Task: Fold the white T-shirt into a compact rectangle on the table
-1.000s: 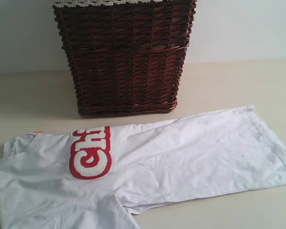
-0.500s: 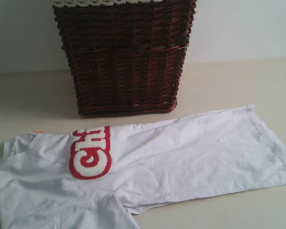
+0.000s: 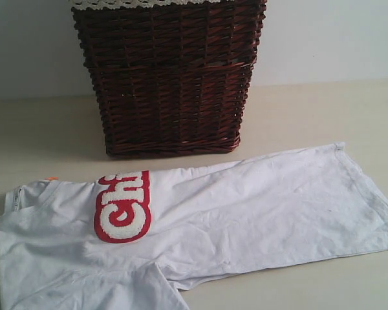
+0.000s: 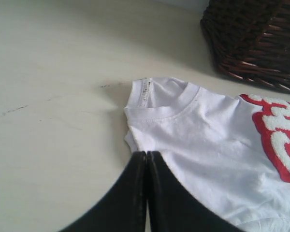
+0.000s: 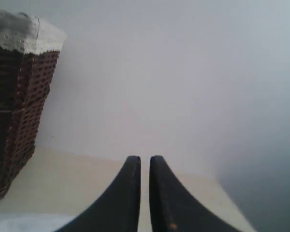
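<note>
The white T-shirt (image 3: 246, 206) was found lying flat on the table (image 3: 310, 110), in front of a dark wicker basket (image 3: 168, 77) and near it but not touching it. Its long axis was seen to run across the exterior view, with the ribbed collar (image 4: 176, 104) and the red lettered patch (image 3: 123, 206) at the left end and the hem at the right. One layer appeared to be already turned over along the near edge; the compact rectangle was judged not yet achieved.

The left gripper (image 4: 146, 153) was observed with its jaws pressed together, the tips held in the air above the table, not touching the shirt. No cloth was pinched between them. The right gripper (image 5: 145, 159) was seen with its jaws slightly parted and nothing between them, raised above the table and directed toward the pale wall (image 5: 183, 72).

The left arm was judged the nearer to the garment. A fold along the long axis, collar end toward hem, was considered the likely requirement, and it would carry cloth across the front of the basket. No other obstruction was noted.
</note>
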`<state>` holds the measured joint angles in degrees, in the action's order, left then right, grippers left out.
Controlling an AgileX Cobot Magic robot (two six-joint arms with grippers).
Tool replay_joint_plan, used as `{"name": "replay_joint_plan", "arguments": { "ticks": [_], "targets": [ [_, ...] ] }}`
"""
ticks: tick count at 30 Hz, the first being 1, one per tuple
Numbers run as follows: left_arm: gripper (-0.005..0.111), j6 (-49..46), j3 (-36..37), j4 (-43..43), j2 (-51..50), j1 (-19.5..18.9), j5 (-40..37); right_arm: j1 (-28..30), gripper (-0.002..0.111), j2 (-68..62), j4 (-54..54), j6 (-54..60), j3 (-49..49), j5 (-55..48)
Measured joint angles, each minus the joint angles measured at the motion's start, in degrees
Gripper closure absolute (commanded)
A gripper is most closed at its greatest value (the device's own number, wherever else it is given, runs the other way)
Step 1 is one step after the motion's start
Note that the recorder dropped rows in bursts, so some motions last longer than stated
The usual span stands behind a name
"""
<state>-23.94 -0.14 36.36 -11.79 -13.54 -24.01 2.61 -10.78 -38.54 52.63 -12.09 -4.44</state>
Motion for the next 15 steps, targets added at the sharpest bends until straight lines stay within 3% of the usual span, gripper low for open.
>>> {"name": "replay_joint_plan", "arguments": {
  "ticks": [1, 2, 4, 6, 10, 15],
  "targets": [
    [0.104, 0.00, 0.00, 0.00, 0.00, 0.00, 0.00, 0.00, 0.099, 0.00, 7.34, -10.26, 1.48, 0.00],
    [0.104, 0.00, 0.00, 0.00, 0.00, 0.00, 0.00, 0.00, 0.099, 0.00, 19.19, -27.79, 3.89, -0.36],
    [0.104, 0.00, 0.00, 0.00, 0.00, 0.00, 0.00, 0.00, 0.099, 0.00, 29.40, -44.79, 7.56, 0.16],
    [0.104, 0.00, 0.00, 0.00, 0.00, 0.00, 0.00, 0.00, 0.099, 0.00, 32.07, -49.28, 11.28, 1.14],
    [0.104, 0.00, 0.00, 0.00, 0.00, 0.00, 0.00, 0.00, 0.099, 3.10, 32.68, -50.88, 11.81, -8.64],
    [0.104, 0.00, 0.00, 0.00, 0.00, 0.00, 0.00, 0.00, 0.099, 8.25, 32.68, -51.09, 11.81, -12.64]
  ]
}}
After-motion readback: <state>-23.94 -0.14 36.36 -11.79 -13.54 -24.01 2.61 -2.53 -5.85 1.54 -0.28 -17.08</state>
